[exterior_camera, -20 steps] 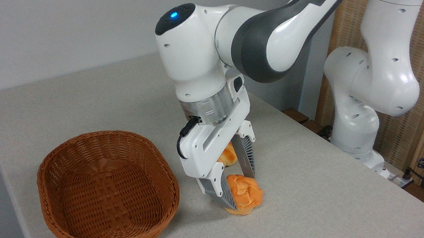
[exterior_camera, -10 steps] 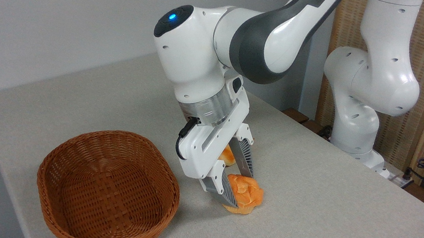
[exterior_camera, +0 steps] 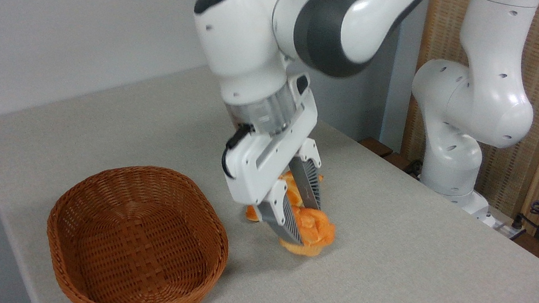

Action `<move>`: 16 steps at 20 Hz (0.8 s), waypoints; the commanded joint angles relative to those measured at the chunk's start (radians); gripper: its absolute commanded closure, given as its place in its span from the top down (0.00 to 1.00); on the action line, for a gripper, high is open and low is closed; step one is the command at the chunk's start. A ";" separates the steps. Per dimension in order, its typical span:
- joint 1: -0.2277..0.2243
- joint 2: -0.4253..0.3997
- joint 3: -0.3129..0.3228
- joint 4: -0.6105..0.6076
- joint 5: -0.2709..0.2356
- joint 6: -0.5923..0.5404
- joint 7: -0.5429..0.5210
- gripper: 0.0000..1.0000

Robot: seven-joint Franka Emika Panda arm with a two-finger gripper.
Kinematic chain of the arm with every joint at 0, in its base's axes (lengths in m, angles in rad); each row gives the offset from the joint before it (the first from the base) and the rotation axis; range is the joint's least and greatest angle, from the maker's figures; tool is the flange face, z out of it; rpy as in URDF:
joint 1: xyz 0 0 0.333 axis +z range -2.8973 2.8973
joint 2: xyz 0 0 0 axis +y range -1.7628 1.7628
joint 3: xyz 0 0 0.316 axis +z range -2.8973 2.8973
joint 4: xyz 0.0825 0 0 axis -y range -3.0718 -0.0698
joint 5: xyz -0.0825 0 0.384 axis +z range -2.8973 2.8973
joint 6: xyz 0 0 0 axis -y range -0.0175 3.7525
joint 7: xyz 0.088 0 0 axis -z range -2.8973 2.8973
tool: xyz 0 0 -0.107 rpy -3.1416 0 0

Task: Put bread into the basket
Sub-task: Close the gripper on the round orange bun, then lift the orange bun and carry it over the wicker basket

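Lifted since a second ago — bread [exterior_camera: 315, 230] now off the table [exterior_camera: 389, 276], clamped between the fingers of the gripper [exterior_camera: 302, 225], right of the basket [exterior_camera: 135, 244] and apart from it. Another orange loaf [exterior_camera: 252, 213] partly hidden behind the gripper. Arm tilted down from upper right, wrist raised — basket empty

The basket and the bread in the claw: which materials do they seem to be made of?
The basket looks like woven wicker, brown with a slight sheen; crossed strands show on its wall and floor. The bread between the fingers of the claw is golden-orange with a knotted top. Its smooth, even colour may mean a foam or plastic replica, but the picture cannot settle whether it is real.
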 commanded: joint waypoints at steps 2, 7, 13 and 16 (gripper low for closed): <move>-0.004 -0.004 0.001 0.086 -0.044 -0.049 0.004 0.36; -0.004 0.014 0.002 0.178 -0.145 -0.023 -0.080 0.48; -0.007 0.051 -0.005 0.223 -0.232 0.156 -0.494 0.61; -0.007 0.083 -0.039 0.226 -0.232 0.225 -0.708 0.64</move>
